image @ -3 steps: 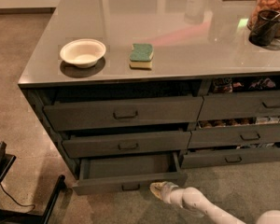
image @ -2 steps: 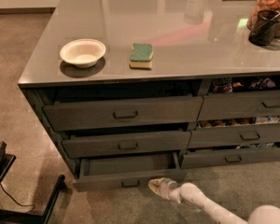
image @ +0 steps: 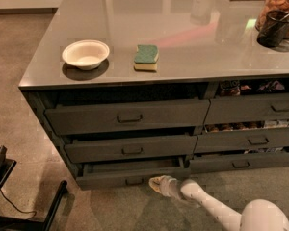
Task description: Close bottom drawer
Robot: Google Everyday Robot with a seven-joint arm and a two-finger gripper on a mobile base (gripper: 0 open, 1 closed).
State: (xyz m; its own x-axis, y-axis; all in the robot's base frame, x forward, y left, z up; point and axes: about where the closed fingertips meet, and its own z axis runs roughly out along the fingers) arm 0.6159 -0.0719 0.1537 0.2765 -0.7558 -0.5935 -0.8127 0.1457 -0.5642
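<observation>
The bottom drawer (image: 111, 177) is the lowest wide dark grey drawer of the left stack, with a small centre pull (image: 134, 181). It stands pulled out a little, with a dark gap above its front. My gripper (image: 156, 184) is low near the floor, right in front of the drawer's front, just right of the pull. The white arm (image: 216, 210) reaches in from the bottom right.
Two taller wide drawers (image: 130, 117) sit above it, and a narrower drawer stack (image: 250, 138) is to the right. On the counter are a white bowl (image: 85, 54), a green sponge (image: 146, 57) and a jar (image: 279, 13). A black frame (image: 19, 211) stands on the floor at the left.
The gripper has moved slightly left and closer to the bottom drawer's front. The drawer looks pushed in a little.
</observation>
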